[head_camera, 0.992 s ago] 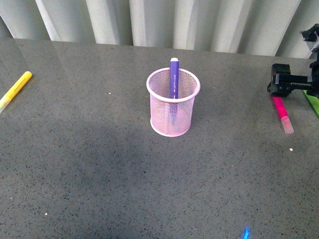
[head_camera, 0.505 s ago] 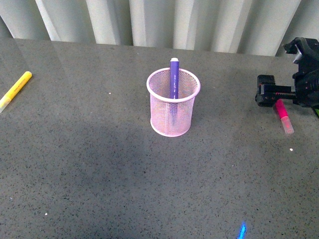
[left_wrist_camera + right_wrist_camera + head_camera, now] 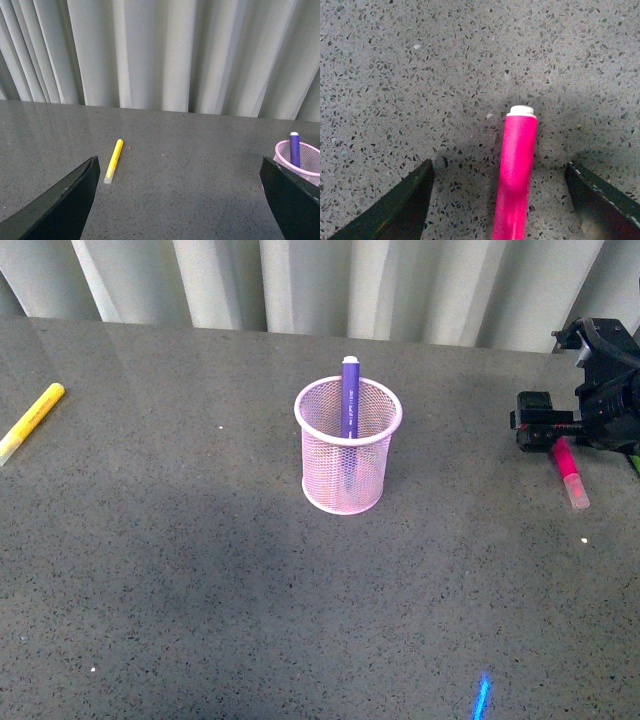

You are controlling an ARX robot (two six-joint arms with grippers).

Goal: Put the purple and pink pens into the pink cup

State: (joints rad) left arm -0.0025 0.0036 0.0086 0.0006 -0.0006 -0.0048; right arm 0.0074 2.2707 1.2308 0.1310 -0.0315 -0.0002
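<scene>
one dark grey speckled counter [image 3: 180, 570] fills the front view, stone-like in finish, with a broad shadow across its near half and a small blue glint [image 3: 482, 695] close to the front edge. behind it hangs one pale grey curtain [image 3: 330, 285] in long vertical pleats, closing off the whole back of the scene.

one pink cup [image 3: 346, 445] of wire mesh stands upright near the middle of the counter. one purple pen [image 3: 349, 400] stands inside it, almost vertical against the far rim, its top end rising above the rim. one pink pen [image 3: 568, 468] lies flat on the counter far to the right, well apart from the cup, its translucent cap on the end nearer the robot. one yellow marker [image 3: 30, 420] lies flat at the far left edge, well apart from everything else.

two tools show. the right tool [image 3: 498, 164] is low over the counter with its fingers spread apart, one on each side of the pink pen's barrel and neither touching it in the right wrist view; the pen's white end points away from the wrist. the left tool [image 3: 179, 165] has its fingers wide apart with nothing between them, the yellow marker and the cup lying farther out on the counter.
</scene>
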